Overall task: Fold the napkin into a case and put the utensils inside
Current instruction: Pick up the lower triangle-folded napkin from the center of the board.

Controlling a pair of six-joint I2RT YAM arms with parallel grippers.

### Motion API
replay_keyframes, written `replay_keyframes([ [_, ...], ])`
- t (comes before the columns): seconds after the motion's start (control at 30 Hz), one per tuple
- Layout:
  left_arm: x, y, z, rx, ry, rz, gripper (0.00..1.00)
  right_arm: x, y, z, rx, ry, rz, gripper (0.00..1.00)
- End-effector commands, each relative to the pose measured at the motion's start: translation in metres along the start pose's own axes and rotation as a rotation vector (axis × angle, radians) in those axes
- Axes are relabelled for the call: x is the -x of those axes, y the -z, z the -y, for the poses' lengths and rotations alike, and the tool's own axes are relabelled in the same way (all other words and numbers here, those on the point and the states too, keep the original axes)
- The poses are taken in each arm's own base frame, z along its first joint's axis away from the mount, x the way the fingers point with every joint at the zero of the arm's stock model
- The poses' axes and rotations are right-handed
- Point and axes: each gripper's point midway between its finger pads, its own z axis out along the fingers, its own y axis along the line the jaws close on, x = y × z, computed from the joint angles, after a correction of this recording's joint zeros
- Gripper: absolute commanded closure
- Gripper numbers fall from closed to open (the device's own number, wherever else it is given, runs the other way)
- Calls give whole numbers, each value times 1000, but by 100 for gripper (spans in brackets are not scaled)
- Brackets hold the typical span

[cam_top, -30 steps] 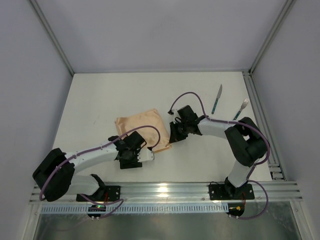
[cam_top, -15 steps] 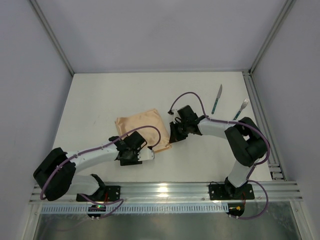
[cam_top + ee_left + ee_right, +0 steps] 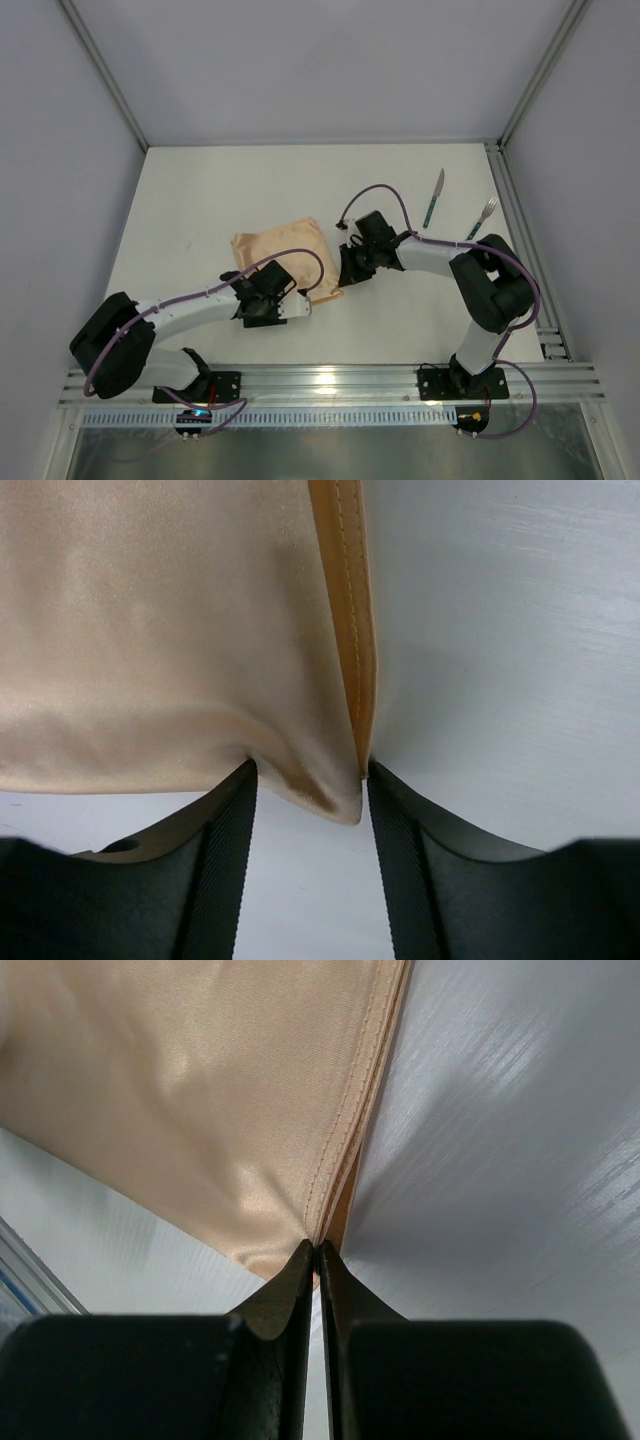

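- Overhead, the peach napkin [image 3: 280, 250] lies mid-table [image 3: 200, 200], already doubled over. The left gripper [image 3: 272, 298] has crept a little toward its near edge since a moment ago. The right gripper [image 3: 345, 280] stays at the napkin's near right corner. The knife [image 3: 434, 198] and fork [image 3: 481, 217] lie well apart at the far right, untouched.
- From the left wrist, the left gripper [image 3: 308, 775] stands apart astride a hemmed corner. The cloth sags between the jaws, brushing both inner faces, not pinched. They have narrowed slightly, so a grasp looks under way.
- From the right wrist, the right gripper [image 3: 317, 1250] is clamped tight on the other corner's tip, ready for the next fold.
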Motion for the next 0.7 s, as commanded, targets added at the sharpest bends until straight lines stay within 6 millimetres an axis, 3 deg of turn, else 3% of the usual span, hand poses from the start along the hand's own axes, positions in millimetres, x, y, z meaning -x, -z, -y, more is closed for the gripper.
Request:
replay_keyframes([
  [0.0,8,-16,10,-38,0,38,51,8,4,-4,16,17,30,91],
  [0.27,8,-16,9,-26,27,42,81,6,9,-5,16,30,28,91],
  [0.33,7,-14,8,-19,40,41,89,7,14,-6,16,45,40,83],
  [0.37,9,-11,7,-12,58,52,100,7,17,-6,15,50,48,81],
  [0.43,12,-7,9,-19,72,77,100,10,25,-8,17,75,73,71],
  [0.53,20,6,12,-44,99,128,100,22,43,-17,25,160,151,65],
  [0.6,24,17,11,-47,119,154,100,35,63,-29,55,259,256,57],
  [0.63,24,20,9,-45,126,162,100,36,67,-34,68,303,309,49],
  [0.67,25,23,8,-40,130,167,100,44,85,-44,79,378,384,45],
])
